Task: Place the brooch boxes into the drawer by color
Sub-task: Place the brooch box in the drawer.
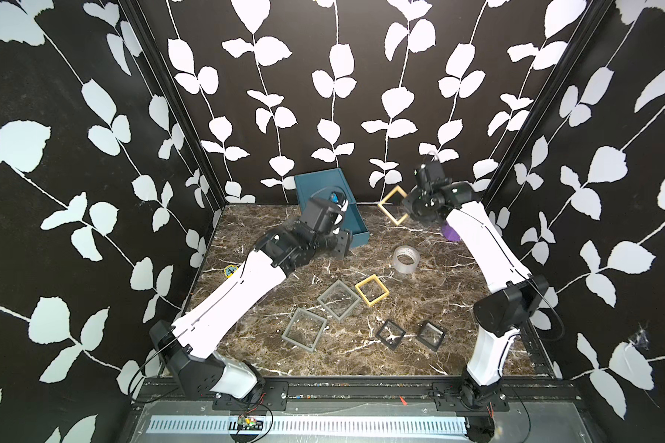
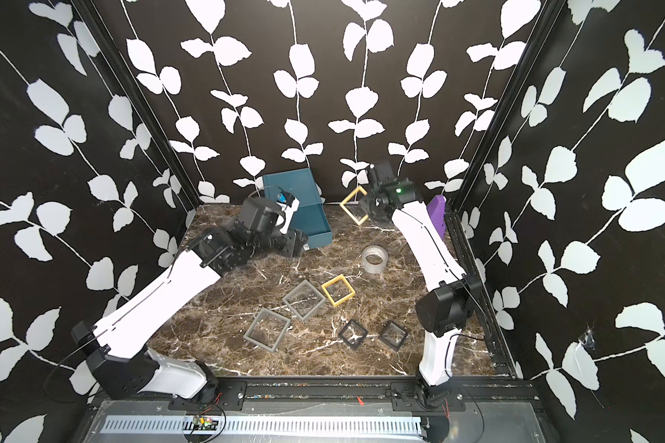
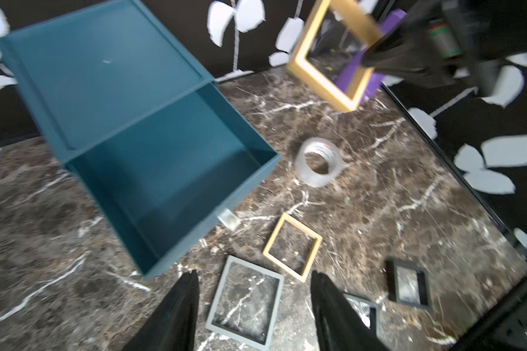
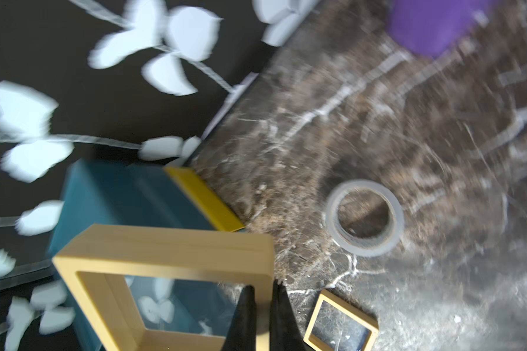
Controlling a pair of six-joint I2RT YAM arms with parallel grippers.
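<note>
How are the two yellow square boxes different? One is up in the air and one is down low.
The held yellow box hangs in the air, pinched on one edge by the right gripper; the loose yellow box lies on the table. The held yellow box is tipped up on a corner; the loose yellow box lies flat. Nothing grips the loose yellow box, which sits beside a grey box. Both are yellow square frames with clear centres.

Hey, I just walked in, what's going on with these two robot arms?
The right gripper is shut on a yellow brooch box, held in the air near the teal chest, whose top drawer is pulled open and looks empty. The left gripper is open, holding nothing, by the drawer's front. The other yellow box, two grey boxes and two black boxes lie on the table.
</note>
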